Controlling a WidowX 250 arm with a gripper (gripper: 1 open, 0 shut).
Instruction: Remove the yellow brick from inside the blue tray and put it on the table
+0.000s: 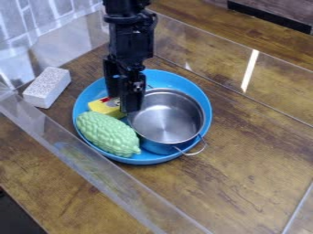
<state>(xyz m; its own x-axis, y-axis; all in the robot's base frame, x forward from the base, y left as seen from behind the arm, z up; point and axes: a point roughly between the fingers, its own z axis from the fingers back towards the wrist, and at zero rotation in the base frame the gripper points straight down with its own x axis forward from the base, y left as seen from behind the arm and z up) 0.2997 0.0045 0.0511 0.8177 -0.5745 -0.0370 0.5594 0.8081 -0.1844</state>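
Brick: the yellow brick [101, 109] is seen inside the blue tray [149, 158], toward its far left side in the view, with the green oval thing [109, 133] just in front and the pot [169, 117] to the right.
Fingers: apart, by the look of them — the fingers [126, 101] are set low beside the brick, partly over it, and no grip on it can be seen.
Weight: likely light, to be lifted with little effort.
Stiffness: probably firm, with flat sides by which a modest squeeze should be borne.
Surface: a smooth skin is suspected, so some slip may be expected if only an edge is pinched.
Fragility: little risk of breakage is foreseen; the printed top is best left unscraped.
Hold: two opposite sides should be taken near the middle, low enough for the brick not to be tipped — the side toward the green thing may be hard to reach.
Lift: a straight rise is advised, so that pot and rim are cleared before the desk [244, 137] is sought.
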